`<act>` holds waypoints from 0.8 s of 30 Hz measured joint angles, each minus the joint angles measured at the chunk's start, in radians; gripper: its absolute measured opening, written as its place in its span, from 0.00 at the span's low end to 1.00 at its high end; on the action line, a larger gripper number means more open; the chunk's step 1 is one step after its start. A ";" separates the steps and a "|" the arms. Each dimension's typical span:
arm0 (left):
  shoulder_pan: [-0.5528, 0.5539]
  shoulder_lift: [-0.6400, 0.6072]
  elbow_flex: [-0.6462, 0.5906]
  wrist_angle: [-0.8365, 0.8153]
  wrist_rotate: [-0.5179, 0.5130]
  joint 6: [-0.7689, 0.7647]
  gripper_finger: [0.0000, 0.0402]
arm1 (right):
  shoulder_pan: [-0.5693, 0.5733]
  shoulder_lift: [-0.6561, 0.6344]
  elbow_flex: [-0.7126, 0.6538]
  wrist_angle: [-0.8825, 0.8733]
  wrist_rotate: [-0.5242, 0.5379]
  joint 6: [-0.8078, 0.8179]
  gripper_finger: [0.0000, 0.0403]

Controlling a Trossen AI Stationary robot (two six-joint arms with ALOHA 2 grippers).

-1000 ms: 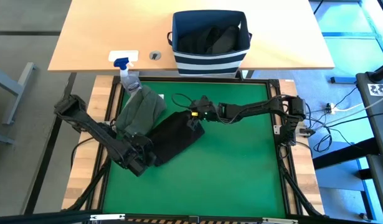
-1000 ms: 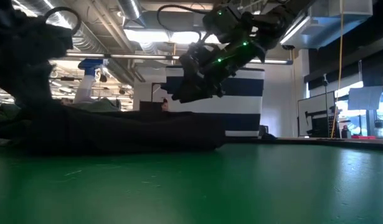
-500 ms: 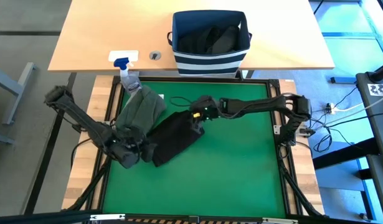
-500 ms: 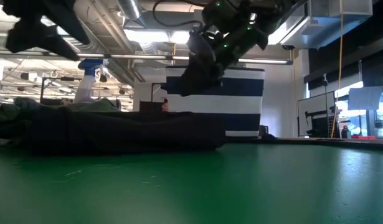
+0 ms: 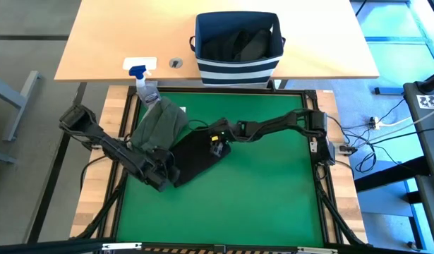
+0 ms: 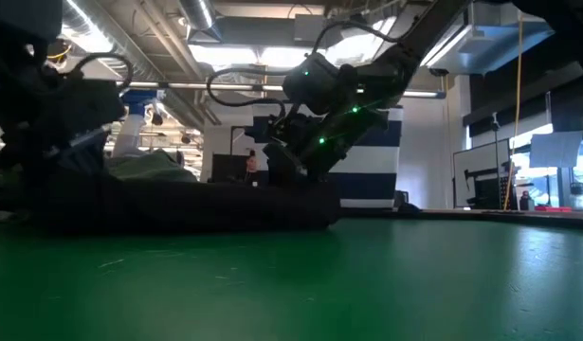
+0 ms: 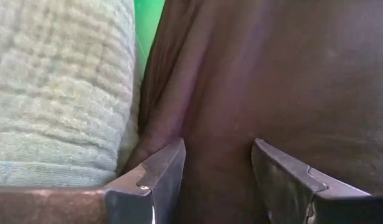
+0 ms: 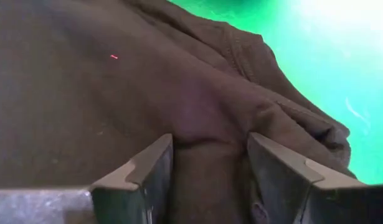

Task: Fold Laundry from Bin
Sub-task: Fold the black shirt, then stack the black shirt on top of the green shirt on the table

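Observation:
A black garment (image 5: 195, 159) lies flat on the green mat (image 5: 273, 190), its left edge against a dark olive garment (image 5: 160, 125) spread beside it. My left gripper (image 5: 167, 169) is down at the black garment's near-left end, open, with black cloth (image 7: 217, 93) between its fingers and the olive cloth (image 7: 60, 93) just beside one finger. My right gripper (image 5: 215, 144) is down on the garment's far-right end, open, a bulge of black cloth (image 8: 210, 134) between its fingers. The navy striped bin (image 5: 238, 69) stands on the wooden table behind, with dark laundry (image 5: 238, 44) in it. My left gripper has its open fingertips (image 7: 169, 163) down on the black garment's edge next to the olive garment, slanting down from the table's left. Cloth lies between the fingers unpinched, flat on the mat. My right gripper sets its open fingertips (image 8: 155, 163) on the black garment's far-right end near a hemmed edge (image 8: 241, 46), slanting down from the table's right. A raised fold of cloth (image 8: 207, 146) stands between the fingers, and the garment lies on the mat.
A clear spray bottle with a blue nozzle (image 5: 142, 81) stands at the mat's far-left corner, close to the olive garment. The mat's right half and near part are bare green. A black frame (image 5: 322, 183) edges the mat.
Both grippers have come down onto the black garment. My left gripper first rose toward the table's left, then swung back down to the garment's near-left end. My right gripper sank from above the garment's far-right end onto it. The garments have stayed where they were.

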 joint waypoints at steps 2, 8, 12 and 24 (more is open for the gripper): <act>-0.003 0.007 -0.009 0.008 0.009 -0.002 0.46 | 0.000 0.001 0.001 -0.005 0.000 -0.029 0.51; -0.006 0.010 -0.008 0.008 0.013 0.025 0.46 | -0.001 0.001 0.002 -0.021 0.007 -0.057 0.51; 0.004 -0.021 0.026 -0.010 0.065 0.113 0.46 | 0.001 -0.030 0.000 -0.076 0.002 -0.058 0.51; 0.105 -0.169 0.240 -0.081 0.141 0.527 0.46 | -0.001 -0.357 -0.001 -0.301 -0.034 -0.100 0.51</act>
